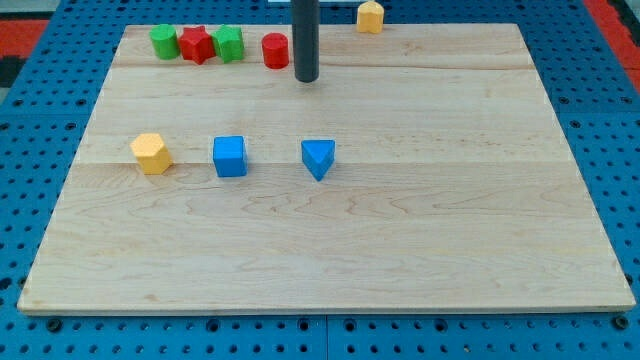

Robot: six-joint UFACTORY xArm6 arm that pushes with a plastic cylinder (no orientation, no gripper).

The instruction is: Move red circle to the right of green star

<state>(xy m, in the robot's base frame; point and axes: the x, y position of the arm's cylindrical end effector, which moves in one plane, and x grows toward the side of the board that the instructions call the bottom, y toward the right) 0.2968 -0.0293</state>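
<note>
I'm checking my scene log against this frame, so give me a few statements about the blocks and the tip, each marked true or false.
1. My tip is just to the view's right of the red circle. True.
2. The green star lies at the view's bottom. False: it sits in the top row, left of the red circle.
3. The blue cube lies between the yellow hexagon and the blue triangle. True.
4. The red star touches the blue triangle. False: they are far apart.
</note>
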